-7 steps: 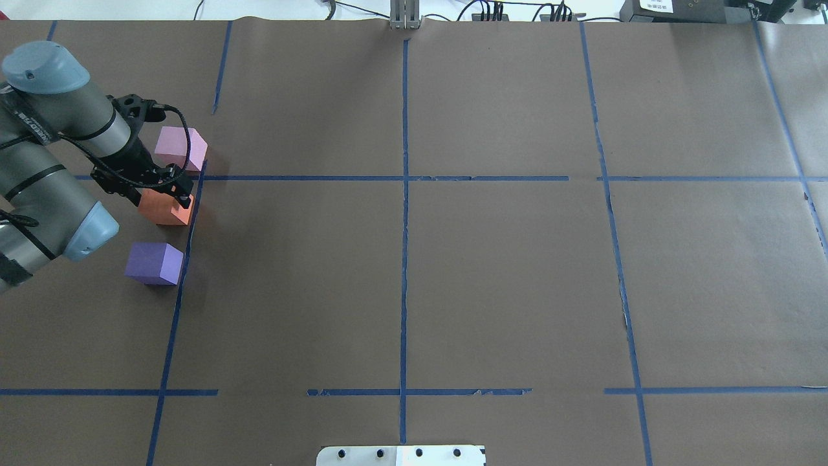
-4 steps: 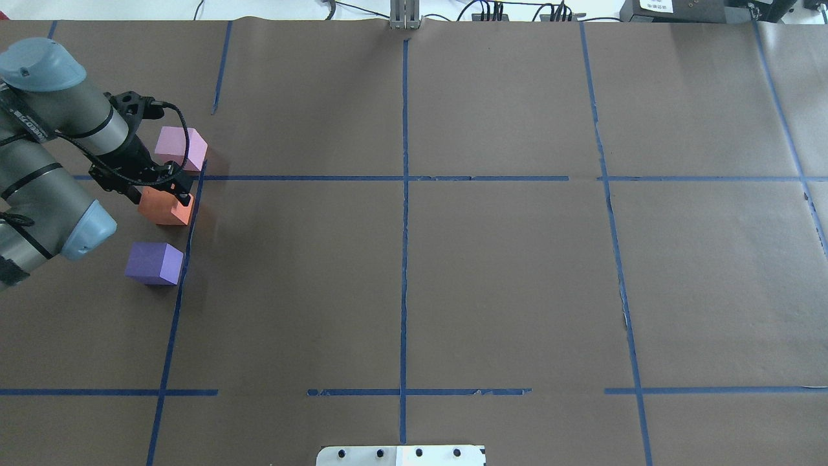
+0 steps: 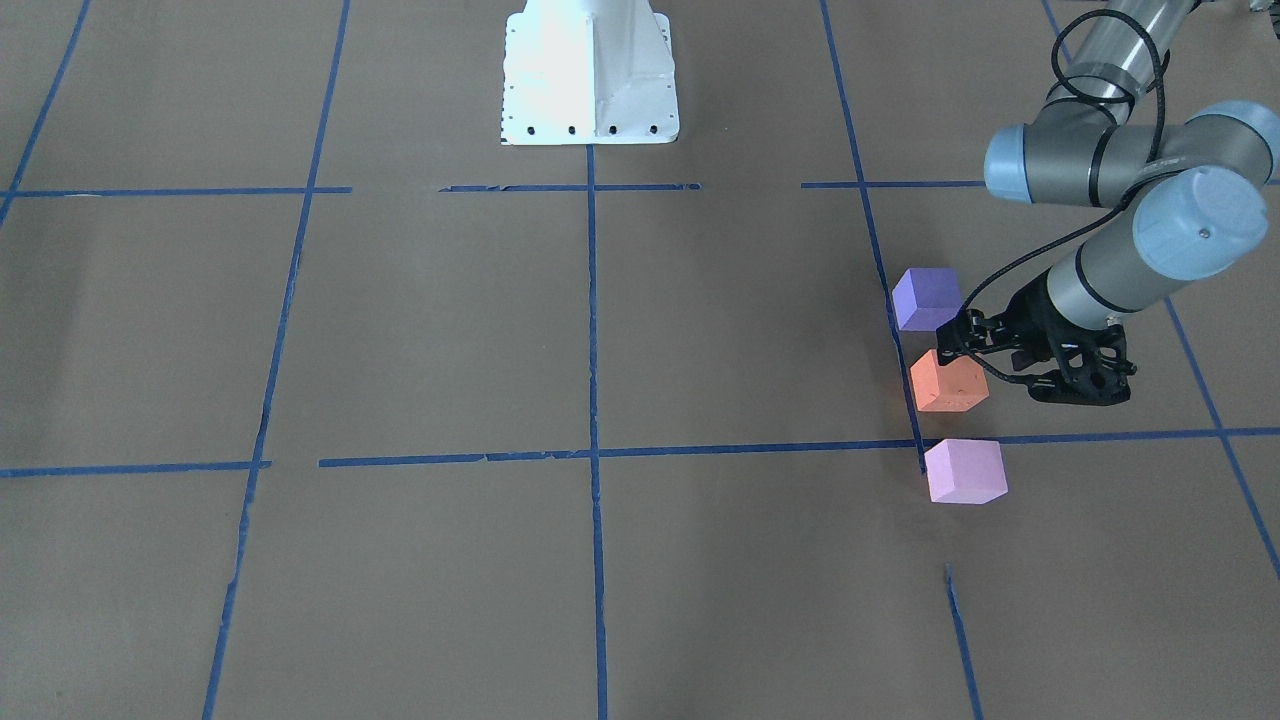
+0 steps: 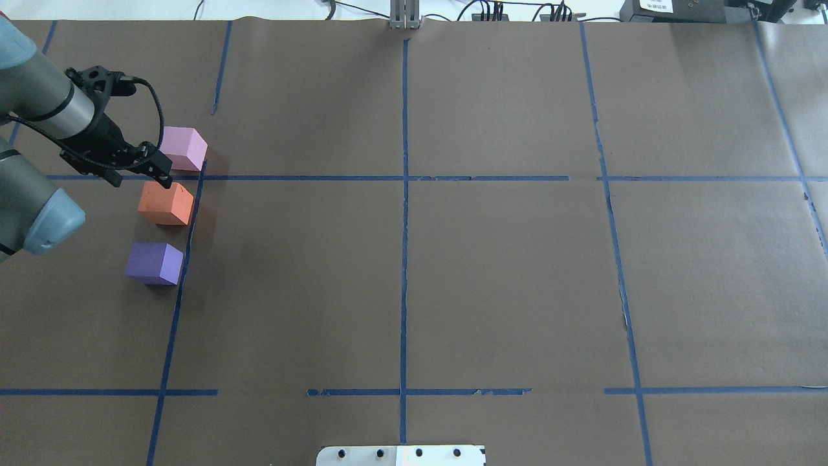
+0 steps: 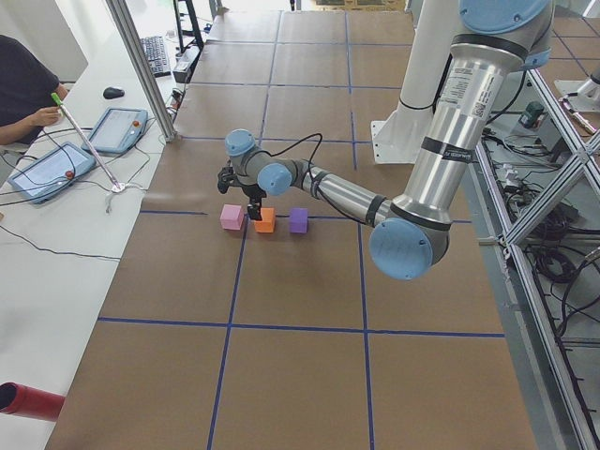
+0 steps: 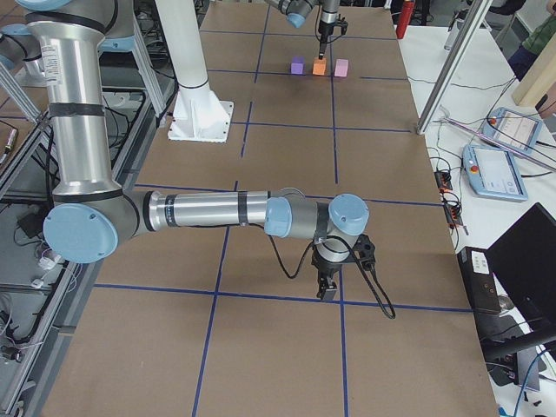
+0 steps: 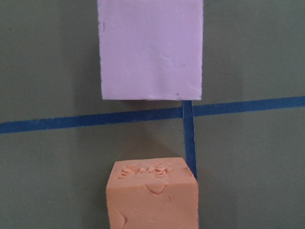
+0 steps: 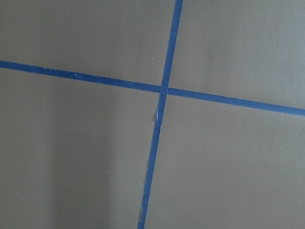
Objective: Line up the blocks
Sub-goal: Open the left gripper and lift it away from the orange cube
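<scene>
Table (image 4: 491, 272): brown paper, gridded by blue tape lines (image 4: 404, 259). Left end: left claw (image 4: 160, 171), jaws parted and empty, hanging clear above the orange block (image 4: 165, 204), which sits between the pale pink block (image 4: 183, 147) and the violet block (image 4: 154, 262); all three stand apart along one tape line, likely the alignment guide, so the row looks complete. The left wrist view alone shows dents in the orange top; the right claw (image 6: 328, 285) appears only from the right-end camera, over a tape crossing, and its opening cannot be told.
</scene>
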`<state>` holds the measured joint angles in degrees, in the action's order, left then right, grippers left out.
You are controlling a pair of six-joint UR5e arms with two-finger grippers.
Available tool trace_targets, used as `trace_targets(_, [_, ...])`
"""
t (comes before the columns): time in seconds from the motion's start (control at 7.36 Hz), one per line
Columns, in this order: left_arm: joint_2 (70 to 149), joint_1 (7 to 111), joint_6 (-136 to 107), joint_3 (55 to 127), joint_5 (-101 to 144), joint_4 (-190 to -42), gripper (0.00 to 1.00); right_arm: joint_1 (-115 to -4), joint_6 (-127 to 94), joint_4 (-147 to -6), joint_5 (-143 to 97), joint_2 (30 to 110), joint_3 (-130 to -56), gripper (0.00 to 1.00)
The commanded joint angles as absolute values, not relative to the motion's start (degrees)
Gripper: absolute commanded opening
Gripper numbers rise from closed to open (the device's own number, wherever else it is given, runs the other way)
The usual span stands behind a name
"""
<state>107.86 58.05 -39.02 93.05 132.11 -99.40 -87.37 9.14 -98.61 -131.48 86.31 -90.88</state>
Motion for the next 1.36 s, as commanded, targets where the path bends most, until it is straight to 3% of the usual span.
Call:
trace_targets(0.0, [107.7,62.7,-38.4,98.3,131.2,-94.5,1.0,-87.4,9.1,-98.6,-131.5,86.3,-90.9,1.0])
trace_targets(0.54, [102.8,72.7,-22.7,100.6,127.6,-93.7,1.0,-87.4,9.1,-98.6,-131.5,86.3,-90.9,1.0])
trace_targets(0.82, [98.1,80.7,-6.7,97.8,128.0,-94.4,1.0,-87.4,9.1,-98.6,-131.5,86.3,-90.9,1.0])
trace_targets(1.22, [92.2,84.9,-6.4,92.9,137.1,-102.9,1.0,-87.4,9.1,-98.6,-131.5,86.3,-90.9,1.0])
